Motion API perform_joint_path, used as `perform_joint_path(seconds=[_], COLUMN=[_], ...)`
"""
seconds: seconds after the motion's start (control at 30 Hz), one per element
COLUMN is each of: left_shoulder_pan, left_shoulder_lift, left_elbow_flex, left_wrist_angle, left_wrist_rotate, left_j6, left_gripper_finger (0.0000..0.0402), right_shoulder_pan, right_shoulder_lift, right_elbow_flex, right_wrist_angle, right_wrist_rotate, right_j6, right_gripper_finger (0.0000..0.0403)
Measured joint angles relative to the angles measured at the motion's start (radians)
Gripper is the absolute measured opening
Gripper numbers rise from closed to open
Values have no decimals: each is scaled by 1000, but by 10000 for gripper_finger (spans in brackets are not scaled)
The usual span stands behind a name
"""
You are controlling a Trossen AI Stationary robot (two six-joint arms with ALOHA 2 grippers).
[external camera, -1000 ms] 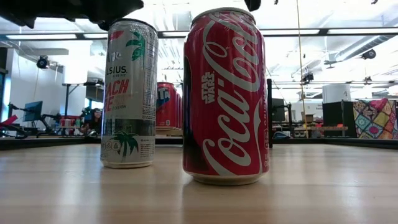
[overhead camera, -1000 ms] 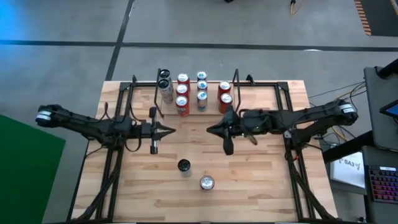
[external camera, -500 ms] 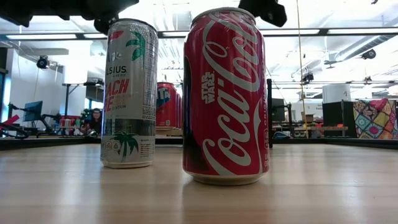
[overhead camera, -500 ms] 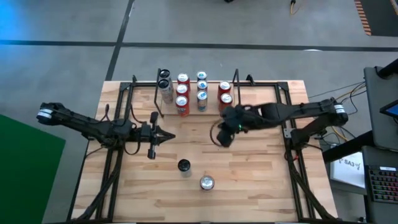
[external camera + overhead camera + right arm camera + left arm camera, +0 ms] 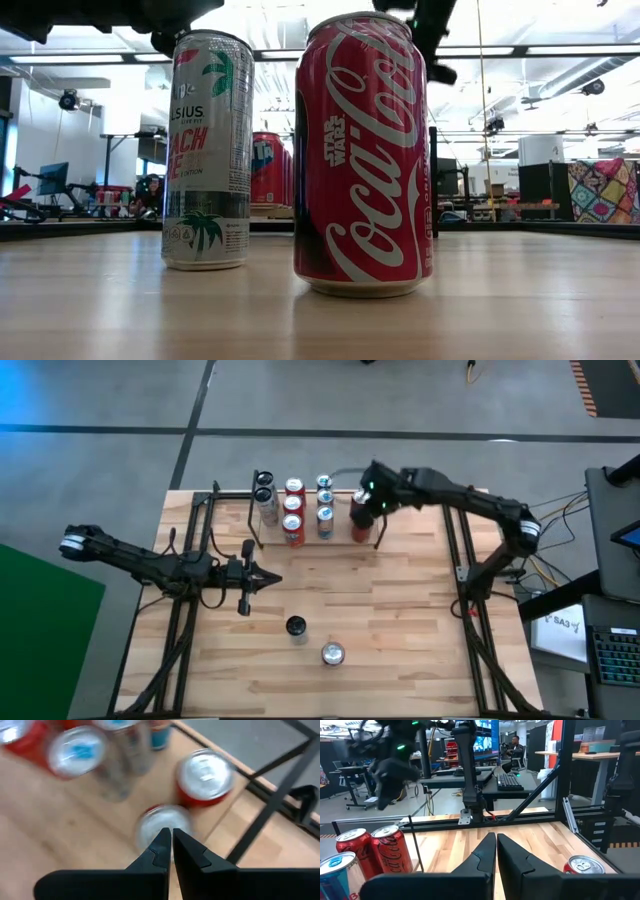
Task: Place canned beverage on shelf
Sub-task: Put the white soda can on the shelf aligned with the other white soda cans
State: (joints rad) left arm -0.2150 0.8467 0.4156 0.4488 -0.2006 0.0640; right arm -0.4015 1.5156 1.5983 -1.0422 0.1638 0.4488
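The light wooden tabletop (image 5: 400, 610) carries the shelf, a narrow rack of thin black metal rods with two upright loop ends (image 5: 257, 520), along its far edge, where several cans are already lined up between the loops. Two canned beverages are seen well apart from it near the front edge: a tall slim silver can with a palm-tree print (image 5: 207, 150) and, just beside it, a red cola can (image 5: 362, 155); from above they show as a dark-topped can (image 5: 295, 626) and a silver-topped can (image 5: 332, 653). Neither is held, so the step in hand is judged to be a reach not yet made: a can has yet to be picked up. The right arm is stretched out high over the right end of the shelf, its right claw (image 5: 369, 500) pointed down above the red cans there, and in the right wrist view its fingers (image 5: 161, 846) are pressed together on nothing. The left arm is held well above the left side of the tabletop, its left claw (image 5: 268, 573) pointing towards the middle, closed and empty in its wrist view (image 5: 496, 851). The next move is judged to be the right claw going down at the red cans on the shelf's right end.
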Motion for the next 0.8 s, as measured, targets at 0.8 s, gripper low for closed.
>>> perform_joint_path(seconds=[0.8], left_shoulder_pan=[1], left_shoulder_lift=[0], left_elbow_flex=[-1], left_wrist_angle=[0], left_wrist_rotate=[-158], left_j6=[59], left_gripper_finger=[0], right_shoulder_pan=[-186], right_shoulder_lift=[104], right_elbow_flex=[16], right_wrist_angle=[70], right_wrist_rotate=[-34], right_j6=[-157], right_gripper_finger=[9])
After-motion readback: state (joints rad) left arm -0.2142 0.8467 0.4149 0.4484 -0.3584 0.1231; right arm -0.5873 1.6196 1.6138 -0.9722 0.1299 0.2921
